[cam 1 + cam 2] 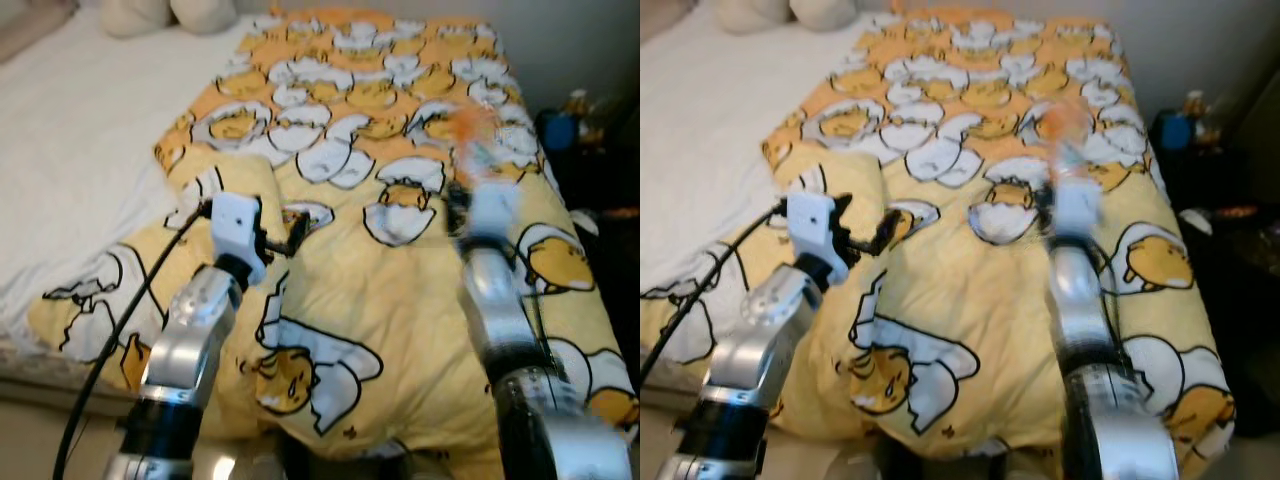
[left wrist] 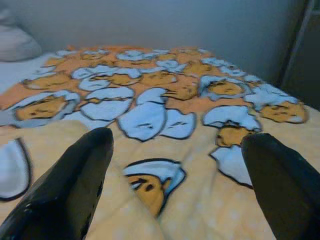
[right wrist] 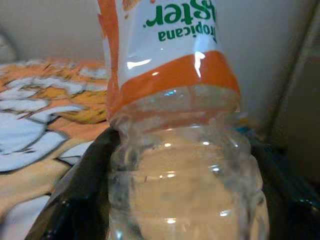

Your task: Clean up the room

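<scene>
A clear plastic bottle (image 3: 180, 165) with an orange and white Tropicana label sits between the fingers of my right gripper (image 1: 478, 185), which is shut on it. In the eye views the bottle (image 1: 478, 140) is blurred, held upside down above the right half of the yellow egg-print blanket (image 1: 400, 300). My left gripper (image 1: 290, 232) is open over the blanket's left part, with nothing between its black fingers (image 2: 75, 185).
The blanket covers a bed with a white sheet (image 1: 70, 130) on the left and pillows (image 1: 165, 12) at the head. A dark stand with a blue item (image 1: 560, 128) is beside the bed on the right.
</scene>
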